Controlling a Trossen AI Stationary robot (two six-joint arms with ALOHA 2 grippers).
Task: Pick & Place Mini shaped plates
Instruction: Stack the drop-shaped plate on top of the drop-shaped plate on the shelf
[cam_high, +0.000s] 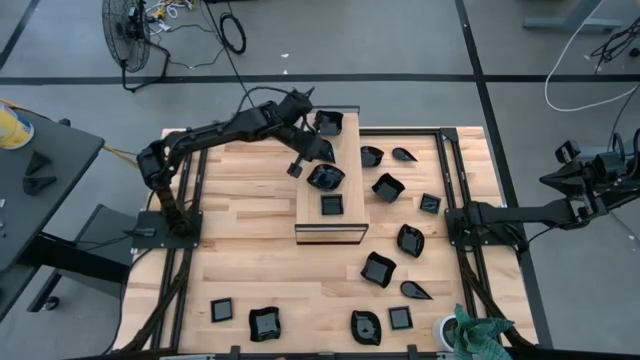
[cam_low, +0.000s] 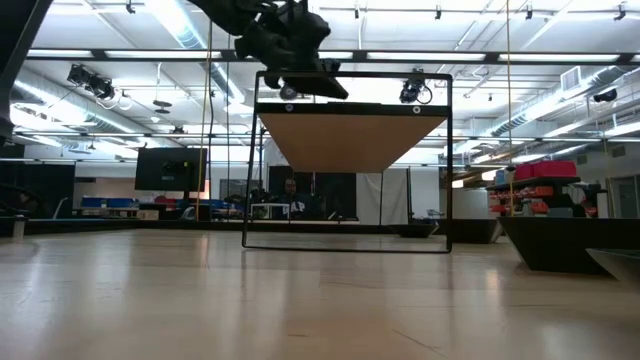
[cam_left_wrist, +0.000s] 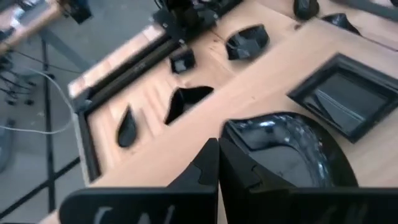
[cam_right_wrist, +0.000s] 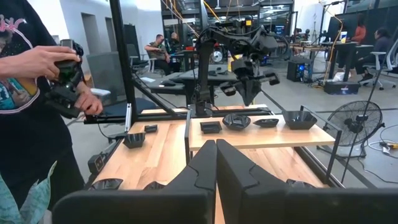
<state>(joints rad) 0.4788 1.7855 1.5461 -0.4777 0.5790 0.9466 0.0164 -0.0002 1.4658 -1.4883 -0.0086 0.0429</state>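
Note:
Several glossy black mini shaped plates lie on the table, among them a wavy one (cam_high: 388, 187) and a square one (cam_high: 378, 269). Others rest on a raised light wooden board (cam_high: 345, 225): a big square (cam_high: 328, 122), a wavy bowl-like one (cam_high: 325, 177) (cam_left_wrist: 286, 146), and a small square (cam_high: 332, 205) (cam_left_wrist: 345, 99). My left gripper (cam_high: 295, 170) (cam_left_wrist: 217, 149) (cam_right_wrist: 249, 98) hangs shut and empty above the middle of the board's width, beside the wavy plate. My right gripper (cam_right_wrist: 216, 155) stays shut beyond the table's right edge, pointing level across the table.
Black frame rails (cam_high: 190, 200) (cam_high: 452, 190) run along both table sides. A potted plant (cam_high: 478, 335) stands at the near right corner. A person (cam_right_wrist: 37, 93) holding a controller stands by the near side. More plates line the near edge (cam_high: 264, 323).

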